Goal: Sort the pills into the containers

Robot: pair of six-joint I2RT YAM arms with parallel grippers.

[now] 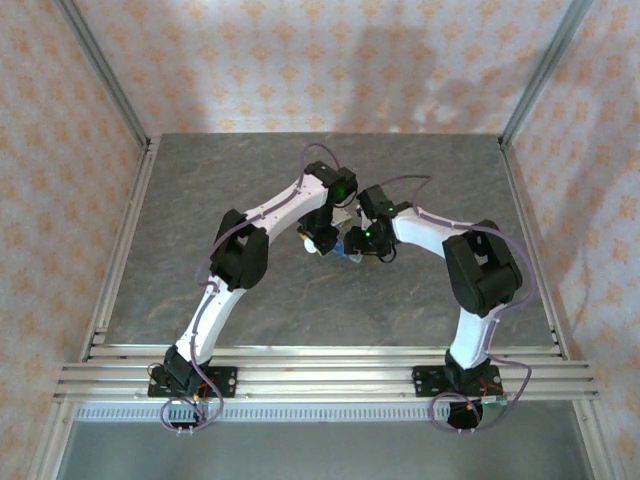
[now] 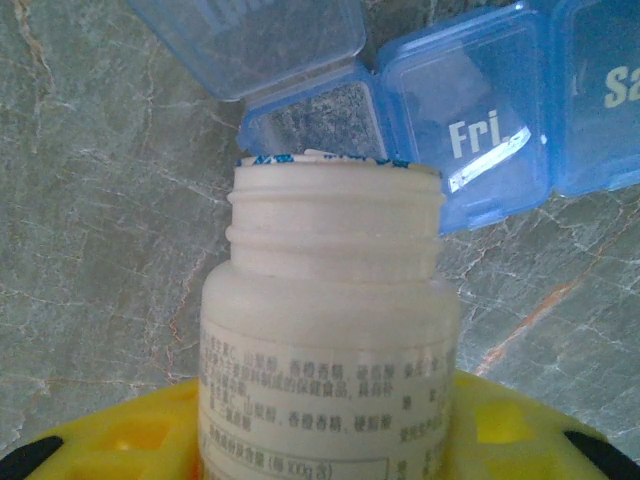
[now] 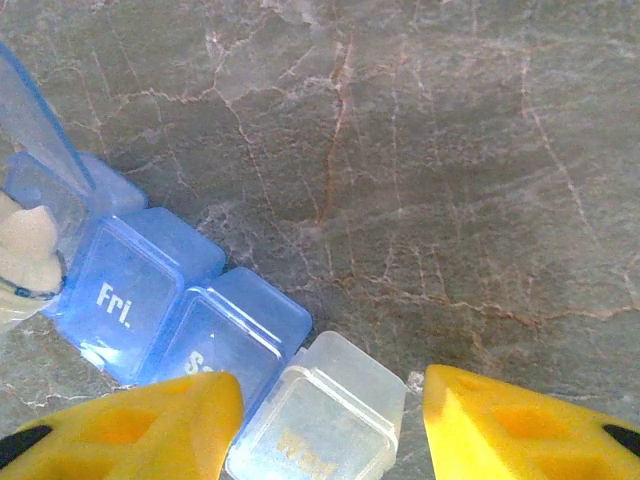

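**White bottle pointing at the open blue compartment**

White plastic is filling my left wrist view. My left pincer [image 2: 325, 425] is gripping an uncapped pill bottle [image 2: 330, 330] by its printed label, with a yellow finger [image 2: 120, 430] pressing in on each side. The bottle's threaded mouth is pointing at the pill box [image 2: 470, 130], a translucent blue strip lying on the grey marbled table [image 3: 450, 150]. Right past the rim, one compartment [image 2: 320, 115] is standing open with its lid [image 2: 260, 40] flipped up. The next two along, marked "Fri" and "Sa", are sitting closed.

My right pincer [image 3: 328, 385] is gripping the strip's other end. Its jaws are standing part shut, and a clear compartment [image 3: 320, 410] is lying between them. The left finger is overlapping the "Sa" lid, and table is showing between the right finger and the clear compartment, but I am clamping the strip there.

From overhead, both of my arms are reaching in to meet at mid-table.
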